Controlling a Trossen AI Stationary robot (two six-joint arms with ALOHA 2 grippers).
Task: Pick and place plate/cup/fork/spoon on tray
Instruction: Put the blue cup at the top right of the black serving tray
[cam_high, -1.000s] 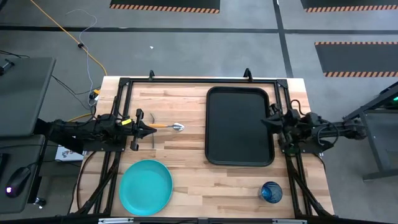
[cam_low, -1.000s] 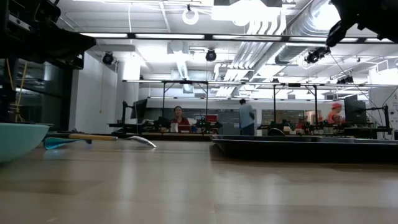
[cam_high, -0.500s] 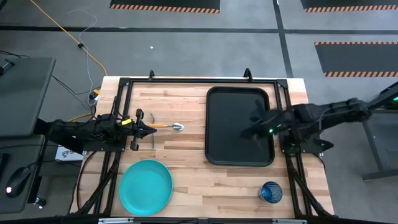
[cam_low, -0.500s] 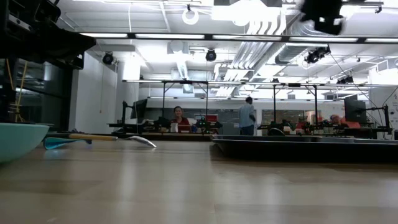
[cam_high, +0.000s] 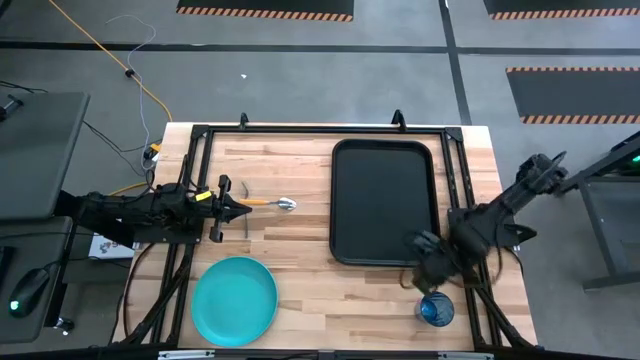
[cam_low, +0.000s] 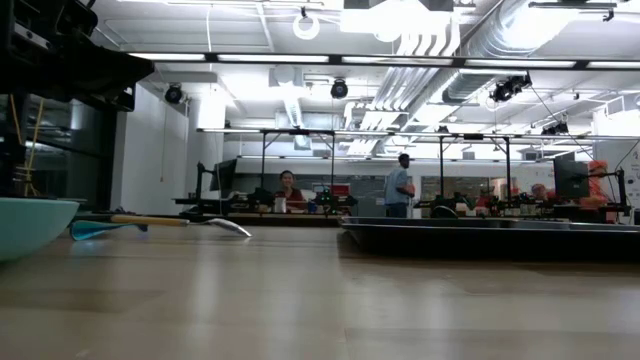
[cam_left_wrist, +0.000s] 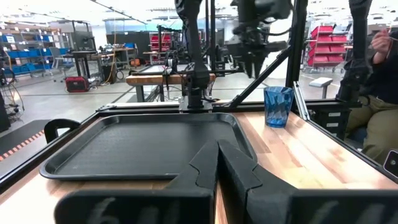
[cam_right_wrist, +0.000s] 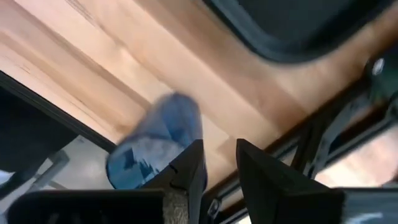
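Observation:
The black tray lies at the table's far right. The dark-blue cup stands upright near the near right corner and also shows in the right wrist view. My right gripper hovers over the tray's near right corner, just short of the cup, its fingers a little apart. The turquoise plate lies at the near left. The orange-handled spoon lies at the far left, with the fork's bluish handle beside it. My left gripper is shut and held above the spoon's handle end.
A black frame runs round the table's left, far and right sides. Bare wood lies between the plate and the cup. People stand and sit in the room beyond the table.
My right gripper has swung from the tray's right edge out over the tray, then toward the table's near edge. It now hangs over the tray's near right corner, close to the cup. The tableware has stayed in place.

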